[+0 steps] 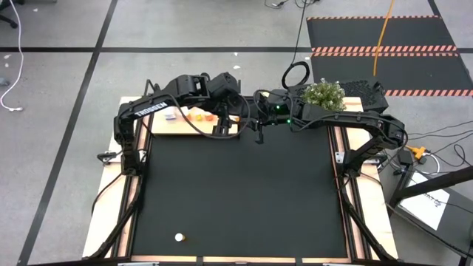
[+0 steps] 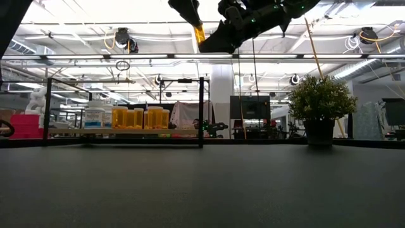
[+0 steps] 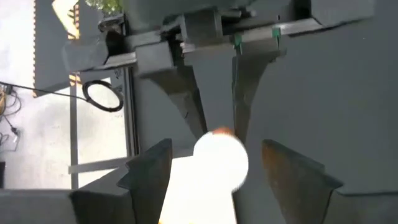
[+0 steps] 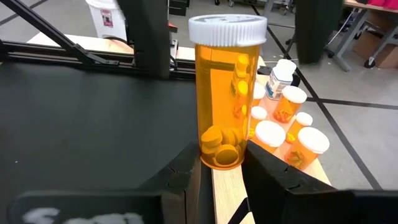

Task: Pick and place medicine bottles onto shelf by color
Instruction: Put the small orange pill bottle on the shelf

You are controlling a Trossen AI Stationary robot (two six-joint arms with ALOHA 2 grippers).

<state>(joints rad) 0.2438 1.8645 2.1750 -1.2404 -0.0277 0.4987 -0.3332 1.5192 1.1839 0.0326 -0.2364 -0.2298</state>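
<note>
Medicine bottle, clear orange body, white ribbed cap, tablets inside, upright

Our two arms are matte black, built of boxy angular links. The left arm carries white block lettering along its upper link, and black cables loop beside both. A small green light glows on the right arm. Our fingers are dark, flat, tapered wedges with plain faces.
</note>
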